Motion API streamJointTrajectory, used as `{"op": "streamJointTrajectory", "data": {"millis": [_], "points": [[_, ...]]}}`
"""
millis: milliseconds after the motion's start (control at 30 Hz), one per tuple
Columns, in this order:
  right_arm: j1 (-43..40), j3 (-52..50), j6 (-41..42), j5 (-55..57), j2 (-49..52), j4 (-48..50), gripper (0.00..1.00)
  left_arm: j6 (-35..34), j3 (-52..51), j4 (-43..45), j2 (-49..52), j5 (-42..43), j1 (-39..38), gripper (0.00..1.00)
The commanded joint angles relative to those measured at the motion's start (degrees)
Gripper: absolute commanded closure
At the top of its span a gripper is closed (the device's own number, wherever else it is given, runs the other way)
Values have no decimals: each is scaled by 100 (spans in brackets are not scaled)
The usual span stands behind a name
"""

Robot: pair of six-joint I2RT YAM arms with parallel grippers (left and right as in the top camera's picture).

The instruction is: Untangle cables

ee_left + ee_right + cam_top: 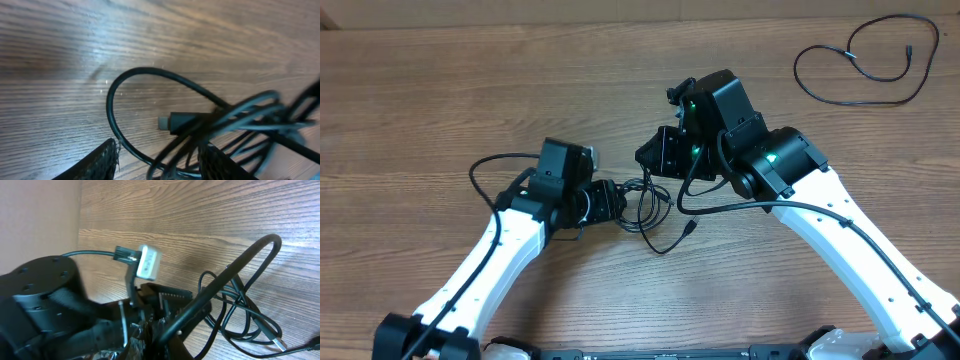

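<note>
The cables (648, 203) lie in a small black tangle on the table between my two grippers, and one plug (692, 226) trails off to the right. My left gripper (618, 200) sits at the tangle's left edge. In its wrist view the fingers (97, 164) stand apart. Several strands, a loop (131, 76) and a plug (172, 122) lie between and in front of them. My right gripper (656, 158) hovers high above the tangle, shut. In its wrist view the gripper (160, 316) pinches a strand of the tangle, which looks thick because it is raised close to the camera. Loops (240, 317) lie to its right.
A separate thin black cable (850, 52) lies in a loose loop at the far right of the wooden table. The left arm's own cable (485, 165) arcs out to the left. The left wrist body with a white connector (148, 262) is close to my right gripper.
</note>
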Motion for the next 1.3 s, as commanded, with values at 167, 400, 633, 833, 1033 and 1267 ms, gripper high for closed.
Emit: {"op": "streamJointTrajectory", "data": {"millis": [167, 400, 633, 833, 1033, 1267], "points": [[26, 81, 17, -55, -15, -11, 93, 177, -31, 105, 289, -22, -114, 64], [26, 81, -2, -37, -15, -9, 92, 177, -22, 133, 289, 87, -114, 80], [26, 76, -2, 476, -15, -138, 92, 179, 0, 131, 286, 396, -114, 92], [26, 44, -4, 518, 7, -157, 93, 179, 0, 127, 247, 393, -114, 96], [26, 39, 0, 1064, 98, -308, 90, 203, 120, -70, 39, 439, -114, 96], [26, -131, 2, 1152, 496, -304, 71, 437, 437, -470, -514, 614, -116, 96]]}}
